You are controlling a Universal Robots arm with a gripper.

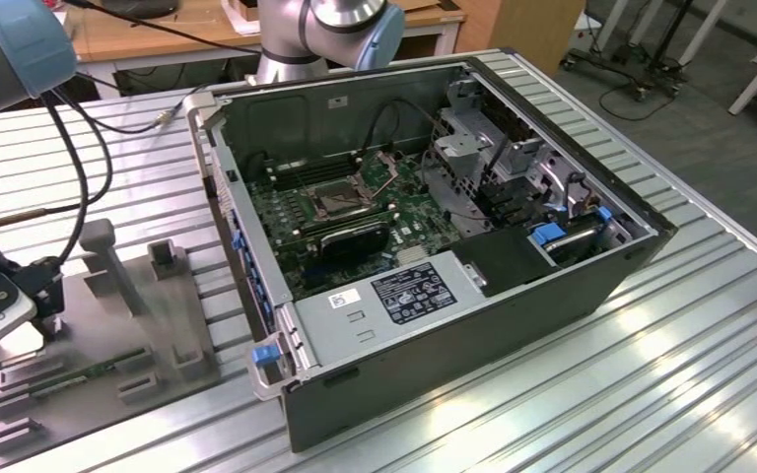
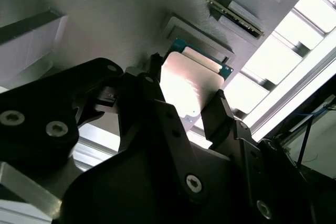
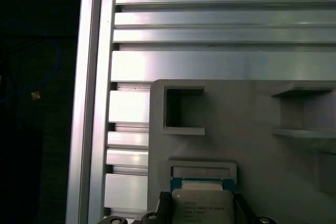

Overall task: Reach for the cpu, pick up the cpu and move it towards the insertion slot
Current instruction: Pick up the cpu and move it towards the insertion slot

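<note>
Open computer case (image 1: 589, 266) on the ribbed bench (image 1: 694, 374) — grey tray (image 1: 103, 409) beside it, toward the exterior view's left, holding a green memory stick (image 1: 86, 375).

Your gripper (image 3: 202, 216) clamps the cpu (image 3: 202, 207) by both side edges, over the grey tray (image 3: 247, 129); open square recess (image 3: 184, 109) nearby, slotted tabletop (image 3: 210, 24) beyond.

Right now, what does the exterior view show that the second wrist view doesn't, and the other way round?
Exterior view: the open computer case, with the insertion slot on its green board. Second wrist view: the cpu up close, held in the tool, whose fingers press on two opposite edges. Both: the grey tray, at the exterior view's left, and the slatted metal table under it.
</note>
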